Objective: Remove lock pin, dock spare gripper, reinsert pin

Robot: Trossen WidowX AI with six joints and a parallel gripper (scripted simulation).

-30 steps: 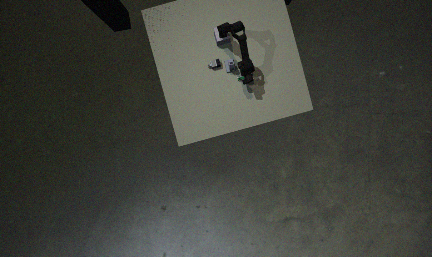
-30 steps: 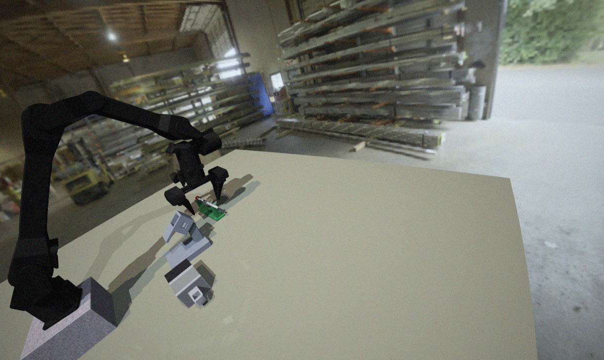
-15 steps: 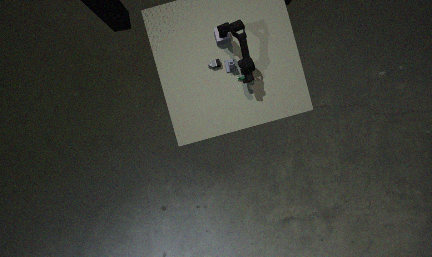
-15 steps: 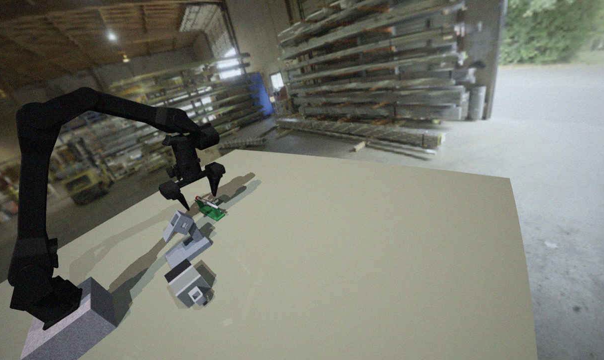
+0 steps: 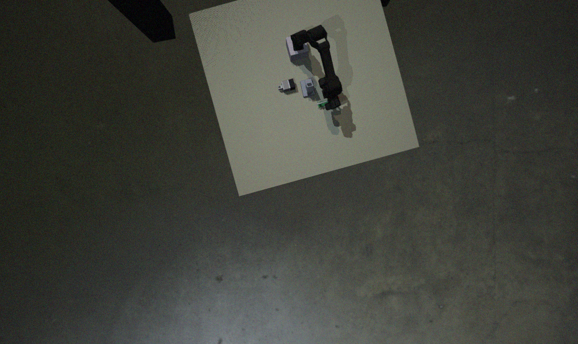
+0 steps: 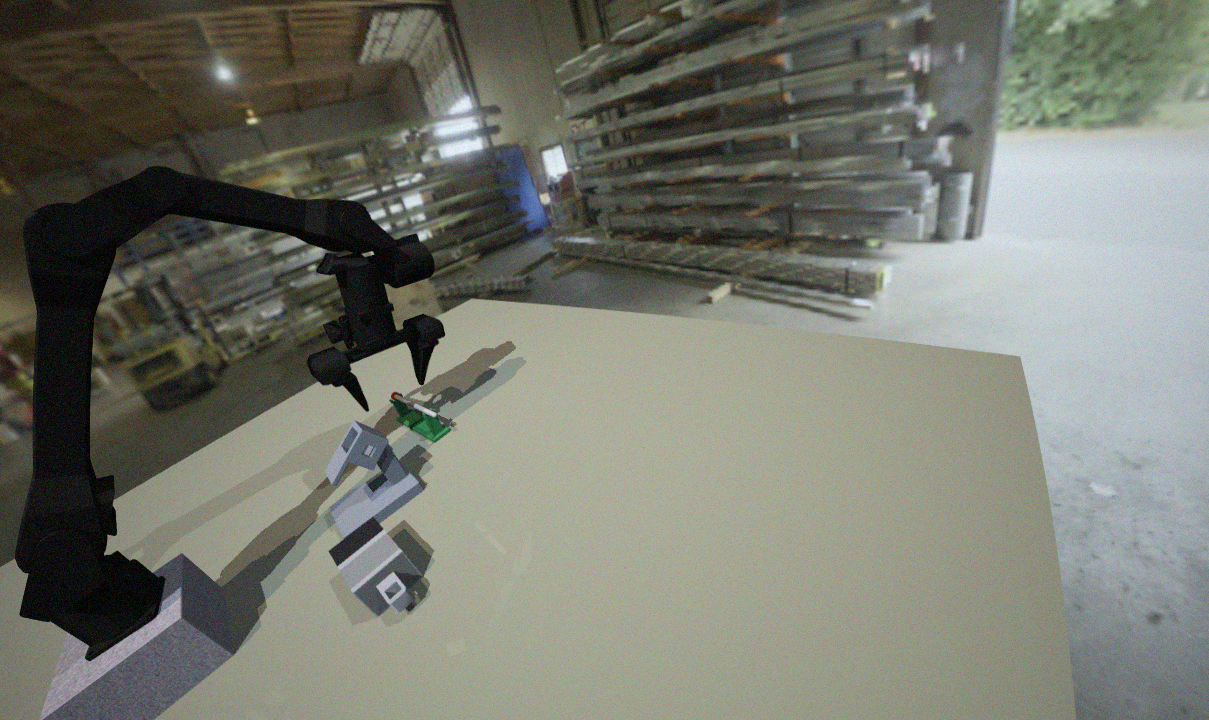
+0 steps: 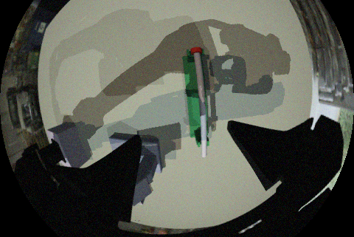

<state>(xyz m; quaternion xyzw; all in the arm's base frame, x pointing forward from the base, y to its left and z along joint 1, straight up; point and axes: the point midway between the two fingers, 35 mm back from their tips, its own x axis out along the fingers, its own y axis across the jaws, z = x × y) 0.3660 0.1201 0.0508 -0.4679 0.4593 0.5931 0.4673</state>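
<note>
The lock pin, a light rod with a red head, lies along the top of a green cradle. My gripper is open and empty, above the cradle and pin and touching neither. The grey mount stands beside the cradle; its tilted socket shows no pin through it. In the wrist view my left finger partly hides the mount. The spare gripper, a grey and black block with a square spigot end, lies on the table on the mount's other side.
The arm's base block stands on the pale table, on the near left in the exterior view. The mount rises close to the cradle, between it and the spare gripper. Arm shadows fall across the cradle area.
</note>
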